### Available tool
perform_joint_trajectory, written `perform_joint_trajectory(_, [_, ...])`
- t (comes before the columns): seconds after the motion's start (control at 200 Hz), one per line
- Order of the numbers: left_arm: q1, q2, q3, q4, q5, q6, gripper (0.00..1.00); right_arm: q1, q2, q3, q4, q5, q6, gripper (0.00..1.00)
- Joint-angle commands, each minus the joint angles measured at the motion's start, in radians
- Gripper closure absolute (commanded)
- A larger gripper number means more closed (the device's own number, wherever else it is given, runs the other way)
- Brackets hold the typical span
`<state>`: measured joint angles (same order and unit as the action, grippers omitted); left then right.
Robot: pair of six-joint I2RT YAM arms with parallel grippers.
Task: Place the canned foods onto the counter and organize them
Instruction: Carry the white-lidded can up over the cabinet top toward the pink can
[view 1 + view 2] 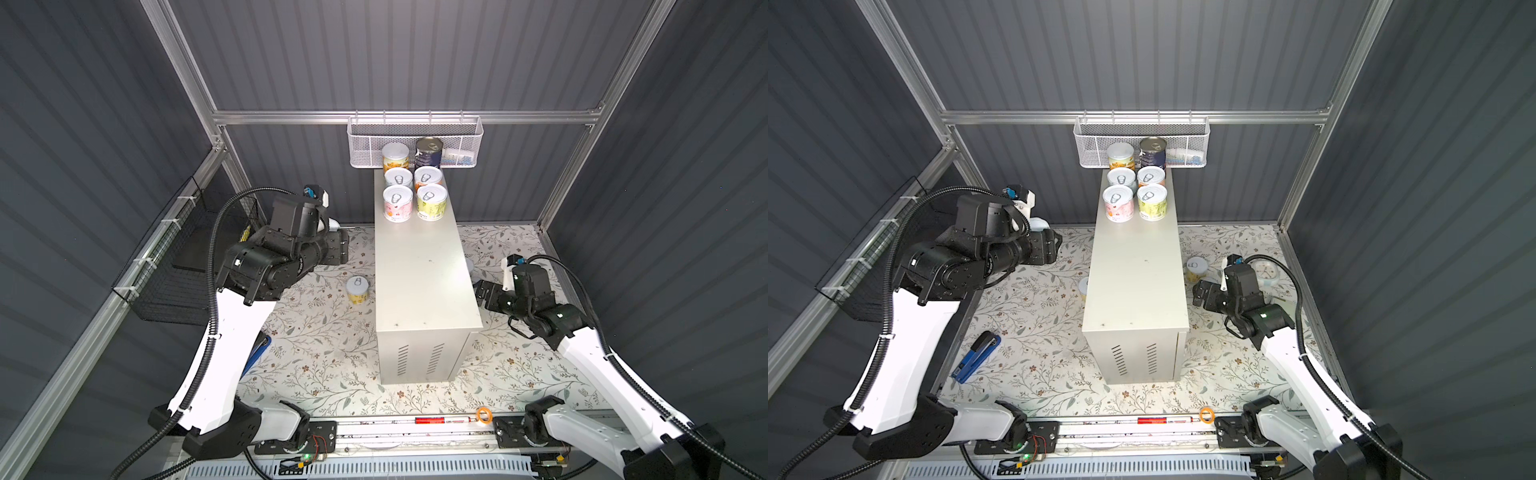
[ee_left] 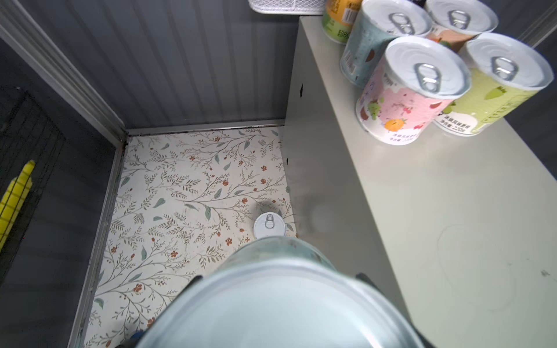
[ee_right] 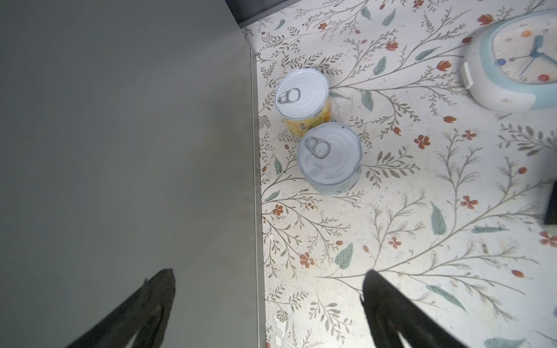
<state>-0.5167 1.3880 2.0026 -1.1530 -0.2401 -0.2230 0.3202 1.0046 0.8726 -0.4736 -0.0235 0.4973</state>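
Several canned foods, among them a pink one [image 1: 397, 203] and a dark navy one [image 1: 429, 151], stand in two rows at the far end of the white counter [image 1: 419, 270]. My left gripper [image 2: 277, 278] is shut on a pale blue can [image 2: 280, 307], held high beside the counter's left wall [image 2: 313, 168]. A yellow can [image 1: 358, 289] stands on the floor below it. My right gripper [image 3: 268, 286] hangs open and empty low by the counter's right wall [image 3: 120, 150]. Ahead of it on the floor stand a yellow can [image 3: 303, 96] and a pale can [image 3: 330, 156].
A white mesh basket [image 1: 415, 141] hangs on the back rail and a black wire basket [image 1: 183, 257] on the left wall. A clock [image 3: 518, 60] lies at right, a blue stapler [image 1: 976, 357] at front left. A red marker [image 1: 430, 420] and orange ring [image 1: 484, 414] lie on the front rail.
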Motion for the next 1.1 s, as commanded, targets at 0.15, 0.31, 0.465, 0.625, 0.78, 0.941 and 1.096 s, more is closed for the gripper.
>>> perform_joint_trajectory(0.15, [-0.005,0.052,0.072,0.029,0.093,0.042,1.0,-0.006,-0.036,0.009,-0.005,-0.012,0.005,0.02])
perform_joint_trajectory(0.31, [-0.018,0.072,0.128,0.025,0.166,0.024,1.0,-0.006,-0.011,0.019,-0.014,-0.012,-0.011,0.02])
perform_joint_trajectory(0.465, [-0.036,0.084,0.133,0.03,0.185,0.021,1.0,-0.009,0.005,0.021,-0.008,-0.009,-0.002,0.02])
perform_joint_trajectory(0.625, [-0.046,0.107,0.155,0.03,0.196,0.019,1.0,-0.008,0.0,0.014,0.012,-0.022,0.018,0.02])
perform_joint_trajectory(0.78, [-0.073,0.137,0.166,0.05,0.204,0.011,1.0,-0.008,-0.002,0.024,-0.004,-0.009,0.0,0.02])
perform_joint_trajectory(0.941, [-0.112,0.189,0.202,0.057,0.192,0.013,1.0,-0.009,-0.009,0.032,-0.005,-0.009,-0.01,0.02])
perform_joint_trajectory(1.096, [-0.138,0.247,0.253,0.046,0.179,0.021,1.0,-0.01,-0.015,0.028,0.0,-0.007,-0.013,0.02])
